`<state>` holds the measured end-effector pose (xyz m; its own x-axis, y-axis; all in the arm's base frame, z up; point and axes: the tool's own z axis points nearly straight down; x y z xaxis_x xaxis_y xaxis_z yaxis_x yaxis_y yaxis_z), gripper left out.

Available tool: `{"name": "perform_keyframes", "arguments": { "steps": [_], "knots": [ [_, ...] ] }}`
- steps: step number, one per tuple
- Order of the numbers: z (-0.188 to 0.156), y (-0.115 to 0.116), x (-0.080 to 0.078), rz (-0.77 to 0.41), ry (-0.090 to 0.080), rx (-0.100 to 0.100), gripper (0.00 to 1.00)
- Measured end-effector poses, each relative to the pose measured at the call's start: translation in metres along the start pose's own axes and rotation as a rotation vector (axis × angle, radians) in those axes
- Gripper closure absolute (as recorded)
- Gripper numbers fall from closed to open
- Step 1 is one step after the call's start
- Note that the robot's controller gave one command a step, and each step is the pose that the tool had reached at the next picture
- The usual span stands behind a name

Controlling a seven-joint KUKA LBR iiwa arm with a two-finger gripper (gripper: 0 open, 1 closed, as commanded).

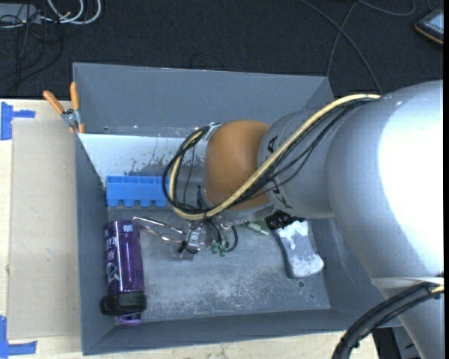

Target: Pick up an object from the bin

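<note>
Surroundings: a dark surface (209,28) lies behind the bin, with loose cables on it.
Bin: grey metal bin (209,96); the floor is dusted with pale specks.
Arm: enters from the right edge; its orange cover (236,159) hangs above the middle of the bin.
Gripper (191,244): low over the middle of the floor. I cannot tell whether it is open or closed.
Nearest thing: thin shiny metal piece (156,226), mid-floor, just left of the gripper; contact unclear.
Others: blue block (135,191) at the back-left. Purple bottle (123,264) lies along the left wall, black cap toward the front-left corner. White lump (299,251) sits near the right wall.
</note>
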<state>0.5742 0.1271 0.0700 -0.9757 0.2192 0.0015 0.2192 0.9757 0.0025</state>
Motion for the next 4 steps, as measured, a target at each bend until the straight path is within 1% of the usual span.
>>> {"name": "perform_keyframes", "arguments": {
  "steps": [1, 2, 3, 4],
  "knots": [
    [0.000, 0.000, 0.000, 0.001, 0.000, 0.000, 1.00],
    [-0.031, -0.001, 0.002, 0.002, 0.007, 0.003, 1.00],
    [-0.062, -0.001, 0.000, 0.002, 0.002, 0.001, 1.00],
    [-0.087, -0.001, 0.000, 0.002, 0.001, 0.000, 1.00]
  ]
}}
